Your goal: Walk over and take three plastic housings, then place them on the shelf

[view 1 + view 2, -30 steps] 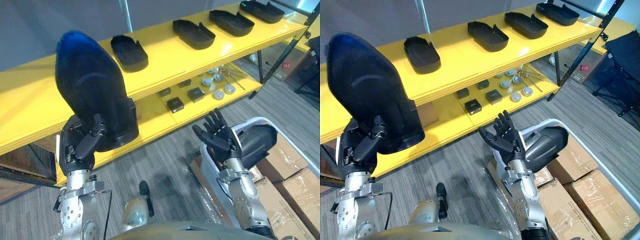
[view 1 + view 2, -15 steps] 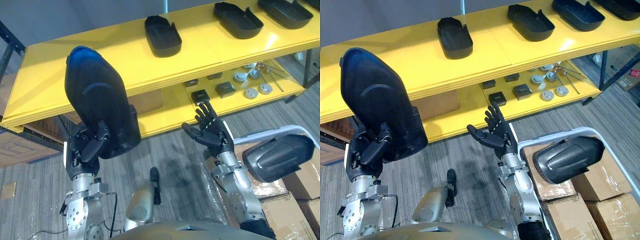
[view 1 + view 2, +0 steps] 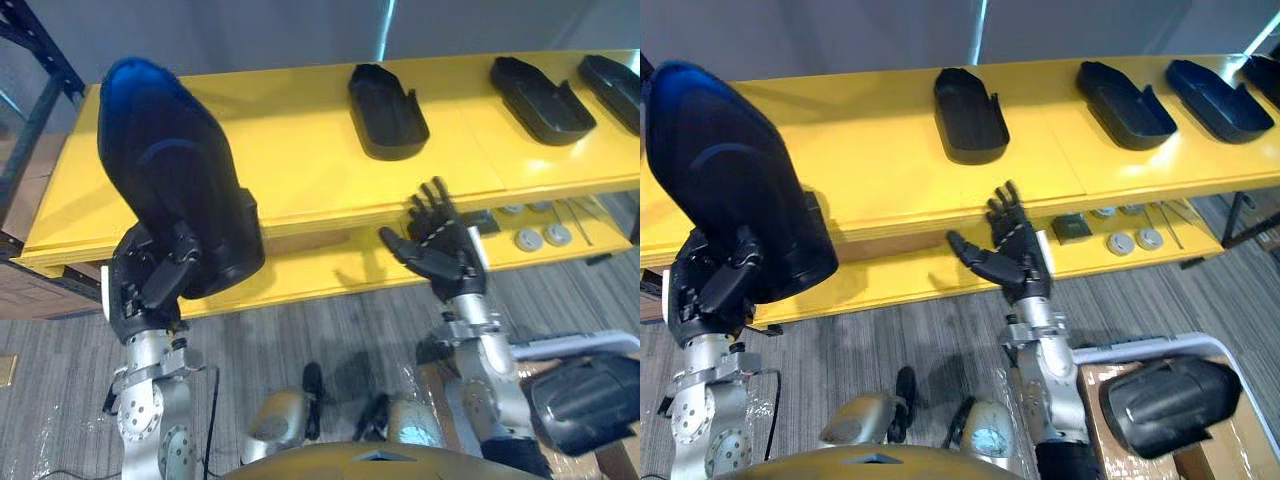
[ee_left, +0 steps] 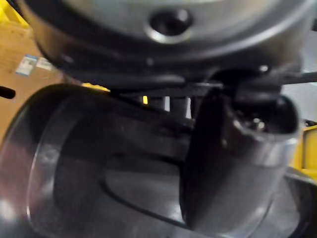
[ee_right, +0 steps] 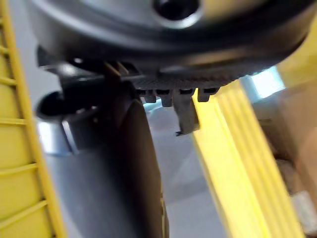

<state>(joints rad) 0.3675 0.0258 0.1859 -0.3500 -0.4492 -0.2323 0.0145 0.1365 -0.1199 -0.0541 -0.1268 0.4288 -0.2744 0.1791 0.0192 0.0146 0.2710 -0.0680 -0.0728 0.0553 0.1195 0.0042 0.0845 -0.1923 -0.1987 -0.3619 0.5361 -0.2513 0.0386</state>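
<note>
The left hand (image 3: pixel 148 292) is raised at the left of the scene. Its fingers are curled round the lower end of the held housing (image 3: pixel 165 170), a large black plastic shell that stands upright with its rounded end uppermost. It shows in front of the left part of the yellow shelf (image 3: pixel 290 165); whether it touches the top board I cannot tell.

On that top board four more black shells lie hollow side up in a row, well apart from one another: the first shelf housing (image 3: pixel 388 110) near the middle, the second shelf housing (image 3: pixel 543 98) to its right, the third shelf housing (image 3: pixel 615 90) further right, and a fourth at the right edge.

The right hand (image 3: pixel 442 258) is held up in the centre, in front of the lower board. Its fingers are straight and spread, the palm is turned inward and it holds nothing. Just right of it on the lower board sit a small black block (image 3: pixel 1070 227) and round grey parts (image 3: pixel 1135 241).

At the near right a spare housing (image 3: pixel 1168 402) lies inside a white-rimmed bin (image 3: pixel 1140 349). Grey wood-look planks cover the floor below the shelf.
</note>
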